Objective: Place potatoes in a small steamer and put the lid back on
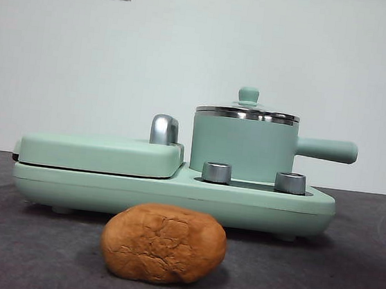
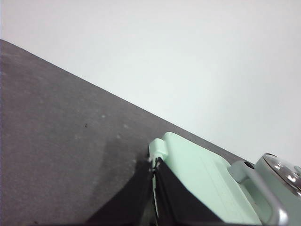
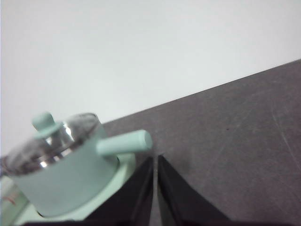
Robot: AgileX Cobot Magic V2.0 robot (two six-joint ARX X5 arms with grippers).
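Note:
The orange-brown potato [image 1: 163, 244] with cracked skin lies on the dark table in front of the appliance. The mint-green steamer pot [image 1: 243, 146] stands on the right half of the base, its straight handle [image 1: 326, 149] pointing right. The glass lid [image 1: 247, 111] with its green knob sits on the pot. My left gripper [image 2: 154, 162] is shut and empty, off the griddle's end. My right gripper [image 3: 155, 159] is shut and empty, beside the pot [image 3: 66, 172] near its handle [image 3: 124, 142]. Neither arm shows in the front view.
The flat mint-green griddle [image 1: 100, 153] with a chrome handle [image 1: 165, 129] fills the left half of the base [image 1: 173, 197]; it also shows in the left wrist view [image 2: 202, 181]. Two steel knobs [image 1: 216, 172] stand on the base. A white wall is behind.

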